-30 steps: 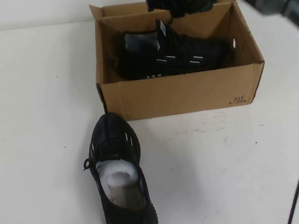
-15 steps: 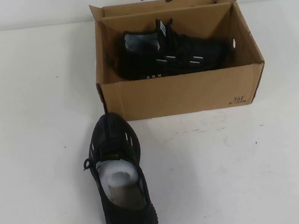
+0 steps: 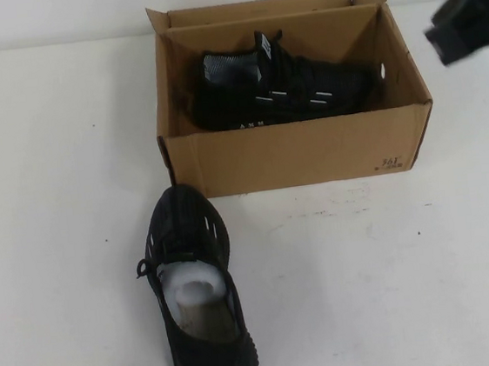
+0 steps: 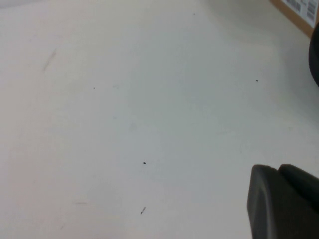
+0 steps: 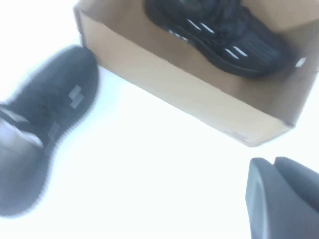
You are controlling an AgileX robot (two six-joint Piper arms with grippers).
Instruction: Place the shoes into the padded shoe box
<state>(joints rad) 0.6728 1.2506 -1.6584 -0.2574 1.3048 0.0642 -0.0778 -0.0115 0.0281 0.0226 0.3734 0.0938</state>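
Observation:
The brown shoe box stands open at the far middle of the table. One black sneaker lies inside it, pale stripes showing. The other black sneaker stands on the table in front of the box's left corner, white stuffing inside. My right gripper hovers right of the box, shut and empty; its wrist view shows its fingers, the box, the boxed shoe and the loose shoe. My left gripper is shut over bare table left of the box.
The white table spreads around the box and the shoe. In the left wrist view a corner of the box and a dark shoe edge show at the frame's border.
My right gripper has lifted away from above the box's back edge and swung to the right of the box. Both shoes and the box have not moved.

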